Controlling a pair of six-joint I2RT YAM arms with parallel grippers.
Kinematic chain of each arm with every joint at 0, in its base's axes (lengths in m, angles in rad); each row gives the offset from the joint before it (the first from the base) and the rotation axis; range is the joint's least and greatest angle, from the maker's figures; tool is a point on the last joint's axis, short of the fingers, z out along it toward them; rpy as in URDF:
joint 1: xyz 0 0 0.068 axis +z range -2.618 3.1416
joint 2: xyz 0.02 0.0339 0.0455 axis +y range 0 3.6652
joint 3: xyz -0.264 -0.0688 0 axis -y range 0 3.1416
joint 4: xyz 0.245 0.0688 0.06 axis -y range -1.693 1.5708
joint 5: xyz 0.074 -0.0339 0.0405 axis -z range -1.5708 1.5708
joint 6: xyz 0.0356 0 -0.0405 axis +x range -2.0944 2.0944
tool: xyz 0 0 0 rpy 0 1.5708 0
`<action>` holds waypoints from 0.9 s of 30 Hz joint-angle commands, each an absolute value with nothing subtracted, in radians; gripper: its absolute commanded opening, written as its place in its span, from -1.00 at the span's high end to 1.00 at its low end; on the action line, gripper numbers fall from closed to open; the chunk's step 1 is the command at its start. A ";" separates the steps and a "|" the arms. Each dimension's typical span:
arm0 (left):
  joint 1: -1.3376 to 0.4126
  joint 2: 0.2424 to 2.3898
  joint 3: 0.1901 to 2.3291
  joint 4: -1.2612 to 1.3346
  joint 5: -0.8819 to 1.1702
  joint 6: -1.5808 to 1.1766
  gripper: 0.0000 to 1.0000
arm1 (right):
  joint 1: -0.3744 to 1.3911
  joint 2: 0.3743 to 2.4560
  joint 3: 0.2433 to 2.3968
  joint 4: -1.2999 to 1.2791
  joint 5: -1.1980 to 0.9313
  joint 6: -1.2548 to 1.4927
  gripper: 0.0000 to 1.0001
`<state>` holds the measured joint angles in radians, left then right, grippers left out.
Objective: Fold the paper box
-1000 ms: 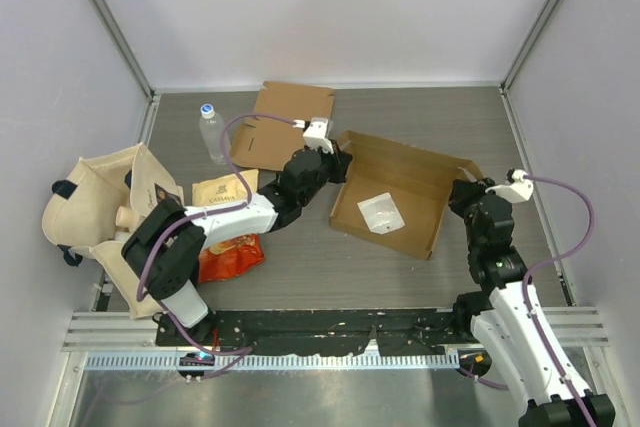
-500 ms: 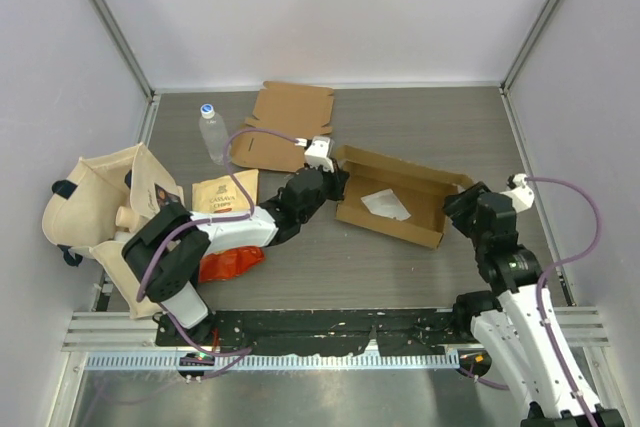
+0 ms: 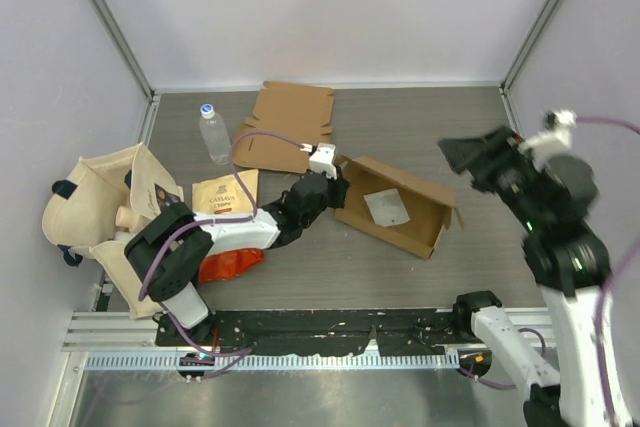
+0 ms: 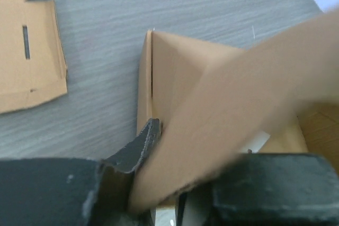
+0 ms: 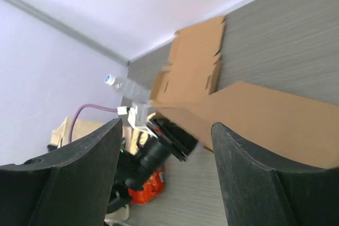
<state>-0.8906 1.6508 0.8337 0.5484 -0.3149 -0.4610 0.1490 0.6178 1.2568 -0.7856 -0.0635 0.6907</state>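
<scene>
**Paper box and both arms, seen from above.** The paper box (image 3: 420, 219) lies right of centre on the table (image 3: 420, 117). It is a brown cardboard tray with its walls partly upright, 1 end flap splayed outward, and a white slip (image 3: 385, 208) on its floor. The left arm reaches low across the table. The left gripper (image 3: 335, 187) pinches the box's left wall, with cardboard between its 2 fingers (image 4: 139, 149). The right arm is lifted high beside the box's right end. The right gripper (image 3: 463, 155) is spread wide, holding nothing.

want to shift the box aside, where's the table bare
Bare: far right corner behind the paper box, right of the flat cardboard; also the near strip before the box. Crowded: left side, with tote bag, water bottle, red snack bag.
</scene>
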 commanded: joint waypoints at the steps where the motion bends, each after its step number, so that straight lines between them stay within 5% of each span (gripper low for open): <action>1: -0.900 1.605 0.813 0.466 -0.307 -0.453 0.58 | 0.153 0.932 1.111 -0.410 -0.385 0.842 -0.46; 6: -0.900 1.514 0.727 0.421 -0.278 -0.505 0.00 | 0.241 1.077 0.890 -0.079 -0.454 0.976 -0.35; 10: -0.900 1.332 0.644 0.277 -0.183 -0.578 -0.20 | 0.352 1.120 0.718 0.145 -0.376 1.046 -0.33; 14: -0.896 1.099 0.604 0.034 0.109 -0.644 -0.11 | 0.376 1.121 0.615 0.187 -0.334 1.005 -0.31; 18: -0.887 0.954 0.685 -0.182 0.184 -0.638 -0.14 | 0.376 1.143 0.571 0.163 -0.330 0.867 -0.31; 27: -0.795 1.452 0.983 0.081 0.320 -0.710 0.05 | 0.374 1.091 0.560 0.071 -0.319 0.784 -0.31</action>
